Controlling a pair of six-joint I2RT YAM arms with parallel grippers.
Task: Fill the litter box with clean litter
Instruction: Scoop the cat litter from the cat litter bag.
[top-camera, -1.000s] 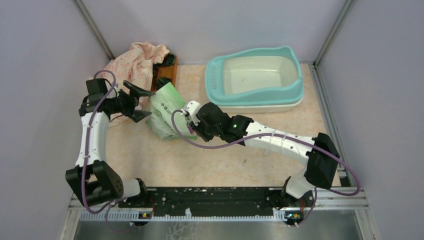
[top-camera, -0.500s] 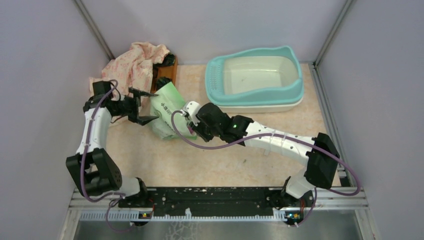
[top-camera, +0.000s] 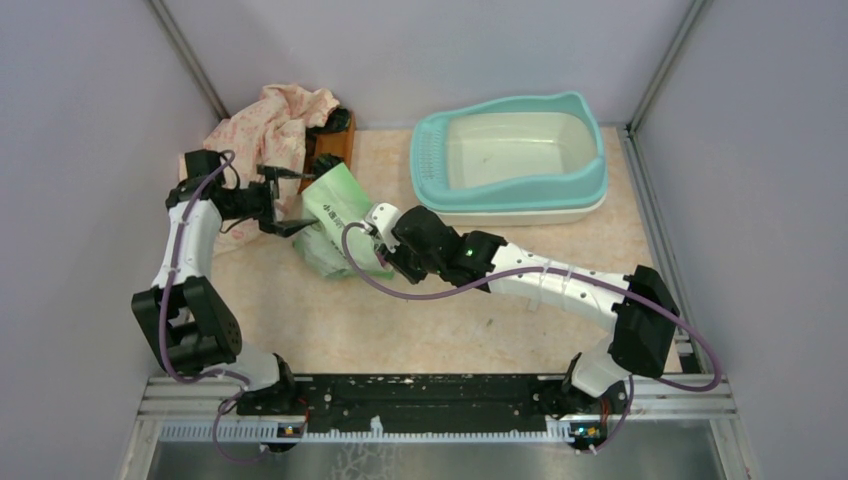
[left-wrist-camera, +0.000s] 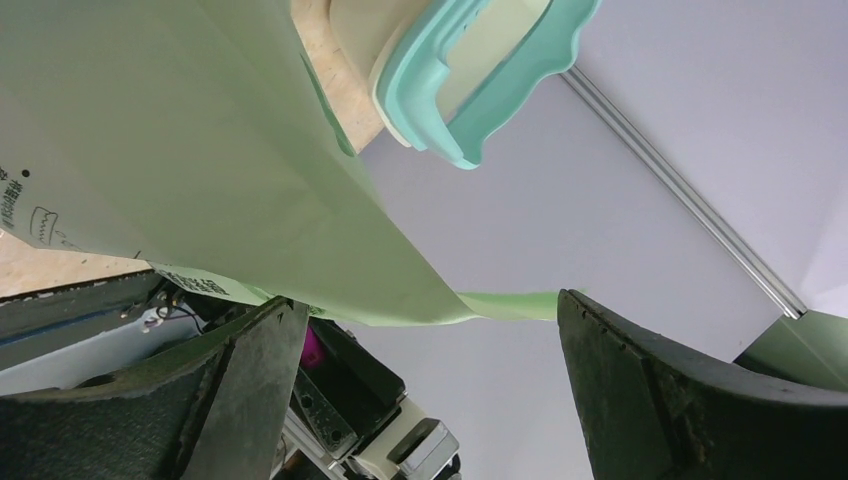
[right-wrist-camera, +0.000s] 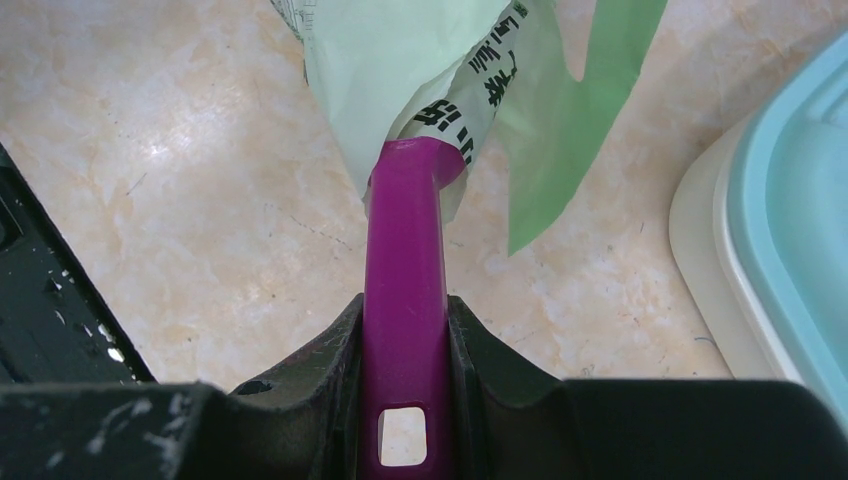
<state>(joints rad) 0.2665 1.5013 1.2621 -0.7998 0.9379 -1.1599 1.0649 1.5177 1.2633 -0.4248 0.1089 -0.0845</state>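
The clean litter is hidden, presumably inside the limp pale green bag just ahead of the right tool, which is clamped on the handle of the purple scoop, its bowl buried in the bag's mouth. Loose granules should spill easily, so carry them level in the scoop; the slippery film wants pinching at its top edge, which lies between the fingers of the wide-open, empty left tool. The litter box sits on the desk beyond the right tool.
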